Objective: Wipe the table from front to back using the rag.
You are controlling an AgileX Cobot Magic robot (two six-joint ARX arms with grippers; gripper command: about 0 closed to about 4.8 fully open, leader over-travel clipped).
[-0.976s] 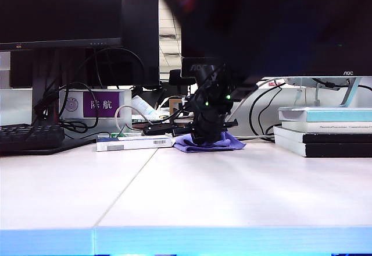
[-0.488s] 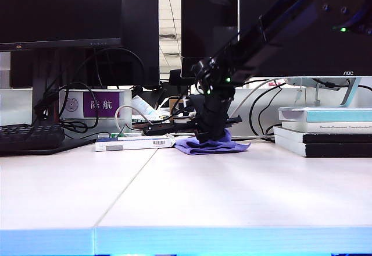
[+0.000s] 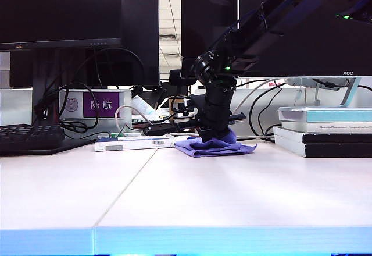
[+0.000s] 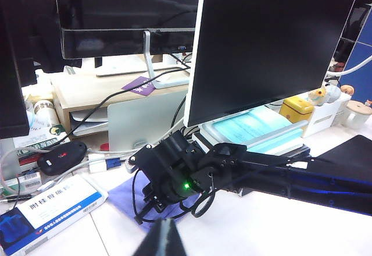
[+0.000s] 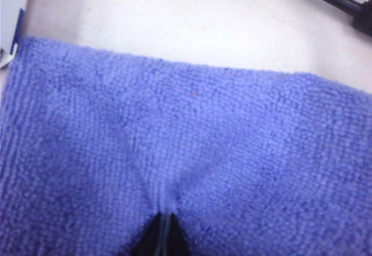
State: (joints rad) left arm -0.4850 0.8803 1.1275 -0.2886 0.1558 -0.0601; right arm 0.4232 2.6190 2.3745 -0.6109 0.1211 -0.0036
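Observation:
The lavender rag [image 3: 216, 146] lies at the back of the pale table [image 3: 203, 198], just right of its seam. My right gripper [image 3: 213, 137] points down onto the rag from the dark arm at the upper right. In the right wrist view this gripper [image 5: 164, 224] is shut on a pinched fold of the rag [image 5: 186, 134], whose weave fills the picture. The left wrist view looks down on that arm's wrist over the rag [image 4: 123, 195]. My left gripper [image 4: 161, 240] is shut on nothing, hovering above the table nearer the front; the exterior view does not show it.
A white and blue box [image 3: 135, 143] lies just left of the rag. A stack of books [image 3: 322, 132] sits at the right, a keyboard [image 3: 32, 137] at the left. Monitors [image 3: 61, 11], cables and a black mouse [image 4: 61, 156] line the back.
The right arm has swung out of the exterior camera's foreground and its wrist now stands more upright. The gripper and rag have shifted slightly right, the rag's right corner spreading outward.

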